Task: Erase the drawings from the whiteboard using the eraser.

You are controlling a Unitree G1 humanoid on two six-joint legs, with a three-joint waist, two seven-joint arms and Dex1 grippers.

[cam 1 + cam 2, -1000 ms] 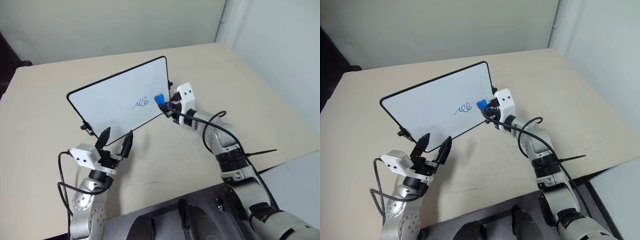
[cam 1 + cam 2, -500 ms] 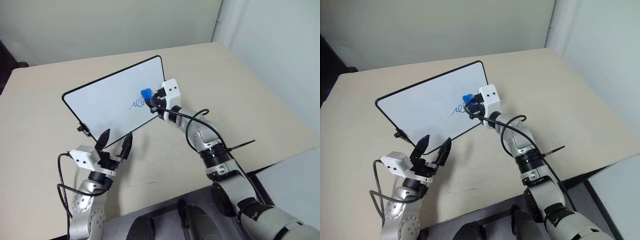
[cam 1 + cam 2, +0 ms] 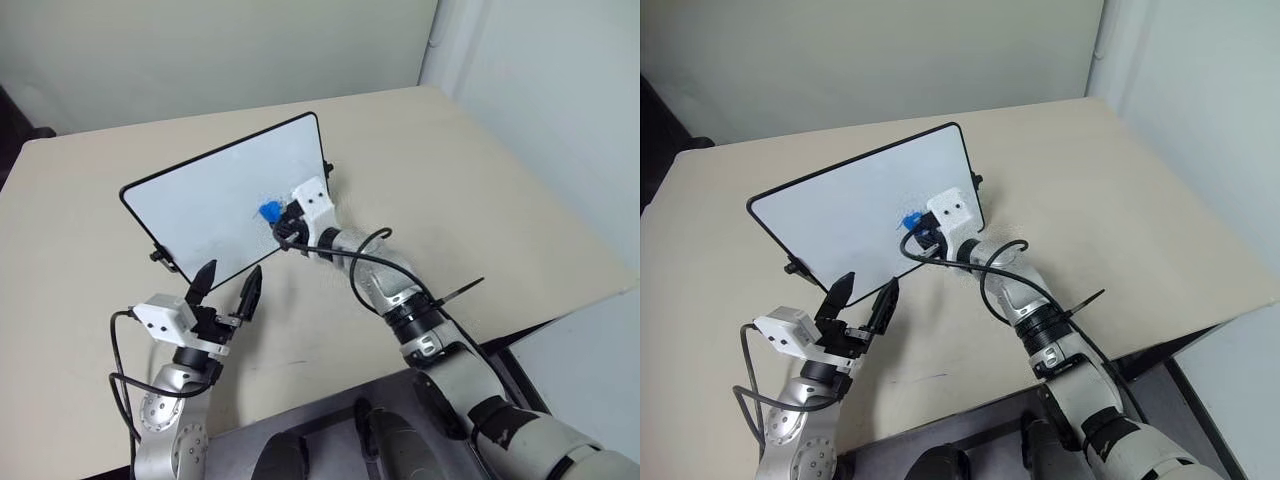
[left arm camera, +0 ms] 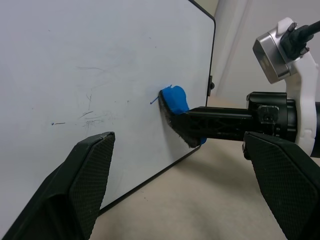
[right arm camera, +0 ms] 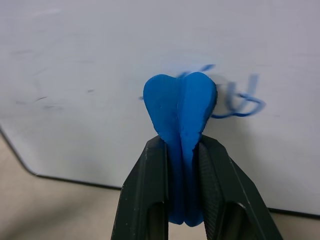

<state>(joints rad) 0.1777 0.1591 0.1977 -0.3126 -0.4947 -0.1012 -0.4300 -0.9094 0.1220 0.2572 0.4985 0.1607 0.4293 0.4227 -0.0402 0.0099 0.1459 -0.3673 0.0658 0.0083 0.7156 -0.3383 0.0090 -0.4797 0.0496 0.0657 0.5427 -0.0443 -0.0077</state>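
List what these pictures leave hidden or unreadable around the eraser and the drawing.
- Drawings: right wrist view shows blurred loops beside the eraser; the part behind the eraser is hidden.
- Head views: any remaining line on the whiteboard is too small to read; the right gripper covers that spot.
- Eraser's gripped sides: hidden by the fingers.
- Left gripper: open, its fingers cut off by the left wrist view's bottom edge.

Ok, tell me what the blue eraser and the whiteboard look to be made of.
The small blue eraser block: probably soft foam or rubber with a matte finish, since it bulges and creases where the right gripper has its jaws pinched on it. The large white rectangular whiteboard: a smooth, slightly glossy coated panel showing faint smears of marker, with a thin black rim that looks like plastic.
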